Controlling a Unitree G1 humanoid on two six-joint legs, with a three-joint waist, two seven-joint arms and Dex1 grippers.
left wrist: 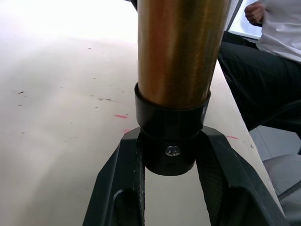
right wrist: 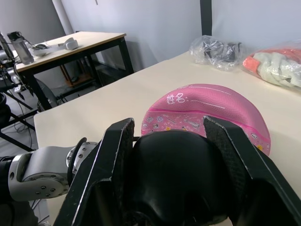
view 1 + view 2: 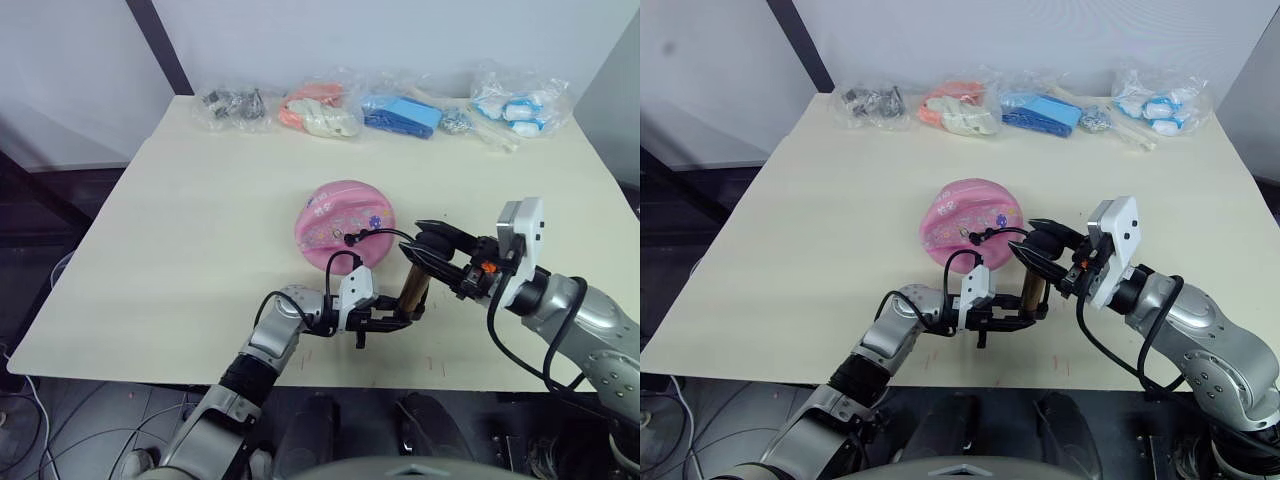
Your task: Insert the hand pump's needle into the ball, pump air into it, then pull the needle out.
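- Pump (image 3: 414, 290) upright just above bench (image 3: 180, 250), left end effector (image 3: 388, 322) clamped on base, right end effector (image 3: 428, 247) clamped on handle; sagging ball (image 3: 343, 222) just behind.
- Pumping stage, apparently; next, handle down.

head views overlook table (image 3: 180, 250); wrist views close.

the ball (image 2: 221, 110) bears a pale label reading "姓名:" (followed by a blank line).

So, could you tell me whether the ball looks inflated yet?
No: the ball sags as a flattened dome on the table.
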